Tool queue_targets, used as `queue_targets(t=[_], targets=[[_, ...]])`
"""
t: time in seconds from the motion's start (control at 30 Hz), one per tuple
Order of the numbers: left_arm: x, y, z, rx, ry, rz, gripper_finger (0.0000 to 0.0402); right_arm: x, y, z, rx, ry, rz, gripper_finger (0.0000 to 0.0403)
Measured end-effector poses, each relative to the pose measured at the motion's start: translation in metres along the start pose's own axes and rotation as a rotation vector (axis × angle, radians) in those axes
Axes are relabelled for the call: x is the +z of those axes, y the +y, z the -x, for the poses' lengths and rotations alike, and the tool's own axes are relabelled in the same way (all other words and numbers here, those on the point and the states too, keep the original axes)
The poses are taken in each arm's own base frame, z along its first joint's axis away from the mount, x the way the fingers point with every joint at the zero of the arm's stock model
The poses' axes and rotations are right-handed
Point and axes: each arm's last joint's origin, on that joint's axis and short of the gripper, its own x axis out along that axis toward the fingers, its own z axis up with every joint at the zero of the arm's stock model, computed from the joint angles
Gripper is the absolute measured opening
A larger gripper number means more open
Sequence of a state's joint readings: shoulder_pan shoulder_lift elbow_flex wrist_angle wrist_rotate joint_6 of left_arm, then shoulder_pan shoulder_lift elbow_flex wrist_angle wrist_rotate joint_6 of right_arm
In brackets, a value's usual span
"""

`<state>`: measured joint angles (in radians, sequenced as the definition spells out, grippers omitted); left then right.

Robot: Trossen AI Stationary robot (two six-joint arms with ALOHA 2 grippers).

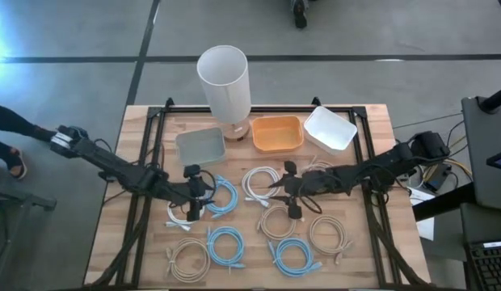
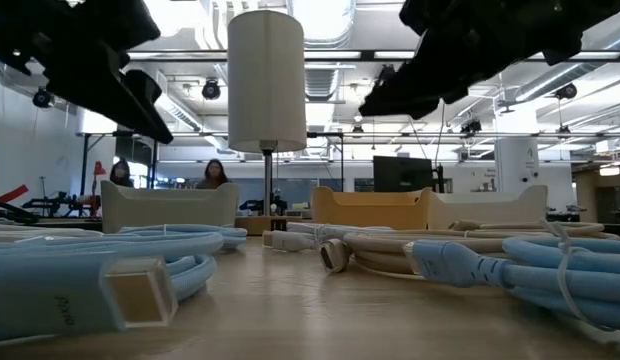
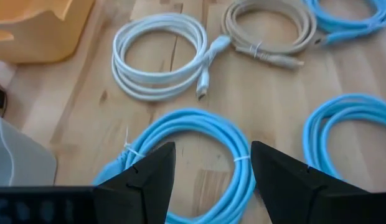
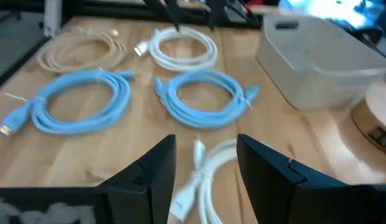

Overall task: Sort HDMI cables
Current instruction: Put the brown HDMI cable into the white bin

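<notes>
Several coiled HDMI cables lie flat on the wooden table (image 1: 113,234): light blue, white and beige ones. My left gripper (image 1: 202,196) (image 3: 211,149) is open and hovers over a light blue coil (image 1: 222,196) (image 3: 199,143), fingers apart above its ring. My right gripper (image 1: 280,190) (image 4: 205,142) is open and hovers over a white coil (image 1: 261,183) (image 4: 202,177), whose end shows between the fingers. More coils lie nearer the table's near edge: white (image 1: 182,217), beige (image 1: 186,259), blue (image 1: 226,245), beige (image 1: 276,220), blue (image 1: 292,255), beige (image 1: 330,234).
Three bins stand along the far side: grey (image 1: 200,145), orange (image 1: 277,133) and white (image 1: 330,128). A tall white cylinder (image 1: 225,81) on a wooden base stands between the grey and orange bins. A dark frame (image 1: 145,162) borders the table. People sit in the room beyond.
</notes>
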<state>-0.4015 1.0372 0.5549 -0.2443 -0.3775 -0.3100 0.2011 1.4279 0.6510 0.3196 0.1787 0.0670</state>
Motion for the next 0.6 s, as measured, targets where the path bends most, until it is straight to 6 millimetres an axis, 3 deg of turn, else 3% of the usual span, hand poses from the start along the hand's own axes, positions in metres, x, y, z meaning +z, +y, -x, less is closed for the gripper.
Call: queue_targets(t=[0.27, 0.6], targets=[[-0.004, -0.002, -0.009, 0.012, 0.035, -0.013, 0.0215, -0.007, -0.021, 0.023, -0.083, 0.183, -0.148, 0.0166], [-0.004, -0.003, -0.011, 0.029, 0.036, -0.016, 0.0215, -0.025, -0.024, 0.035, -0.147, 0.396, -0.268, 0.0166]])
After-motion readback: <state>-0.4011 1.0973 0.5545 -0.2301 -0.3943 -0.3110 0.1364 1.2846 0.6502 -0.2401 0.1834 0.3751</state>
